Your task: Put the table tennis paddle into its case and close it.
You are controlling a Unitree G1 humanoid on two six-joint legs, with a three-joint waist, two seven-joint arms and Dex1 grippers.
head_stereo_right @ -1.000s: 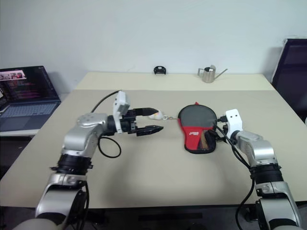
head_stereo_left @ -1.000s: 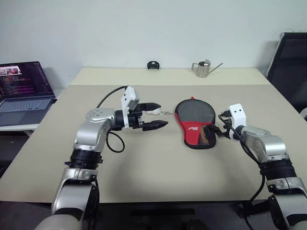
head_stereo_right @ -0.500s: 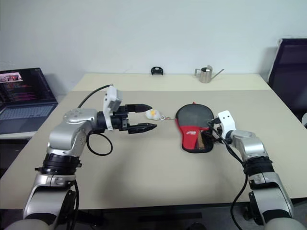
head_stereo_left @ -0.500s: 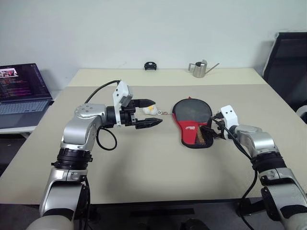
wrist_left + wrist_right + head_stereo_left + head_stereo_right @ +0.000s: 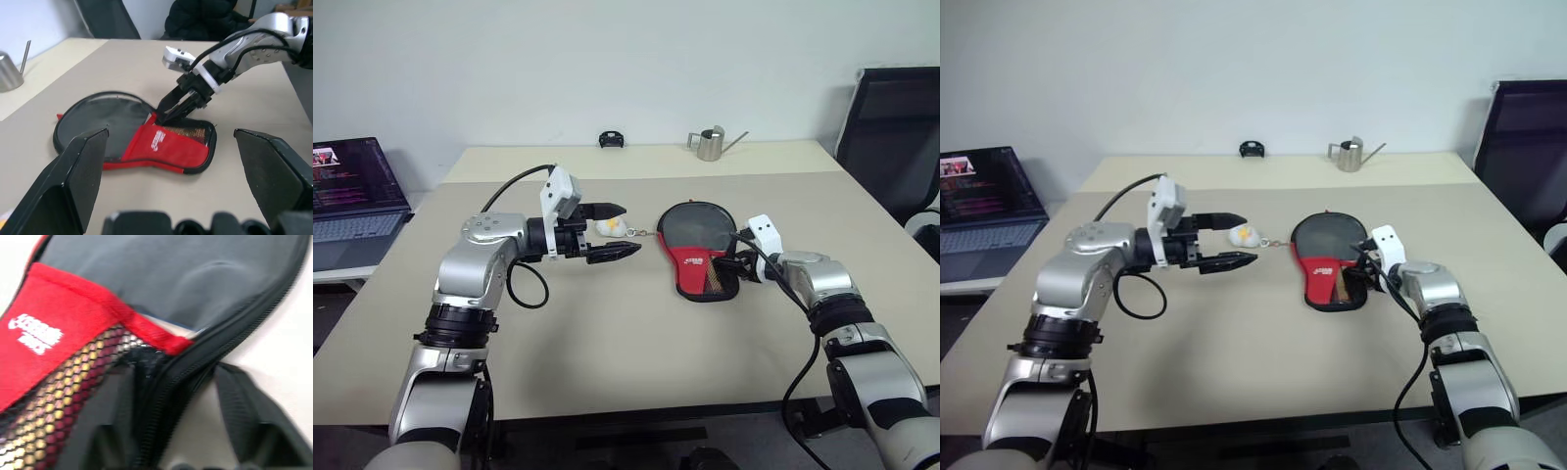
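Observation:
The case (image 5: pixel 697 250) lies flat mid-table, black with a red panel, white logo and mesh pocket (image 5: pixel 188 131). The table tennis paddle is hidden; a brownish shape shows through the mesh. My right gripper (image 5: pixel 729 266) is at the case's right edge beside the mesh pocket. It is open, with the zip rim (image 5: pixel 195 352) running between its fingers (image 5: pixel 244 411). My left gripper (image 5: pixel 628 229) hovers open to the left of the case with nothing in it. Just beyond it, a small white and yellow charm (image 5: pixel 610 226) lies on a chain that leads to the case.
A laptop (image 5: pixel 352 196) stands open on a side surface at the far left. At the table's far edge are a metal watering can (image 5: pixel 710 144) and a small black object (image 5: pixel 611 139). A black chair (image 5: pixel 891 117) is at the back right.
My right gripper has moved in to the case's right edge and its fingers have narrowed around the zip rim. The left gripper stays put. The camera has swung right.

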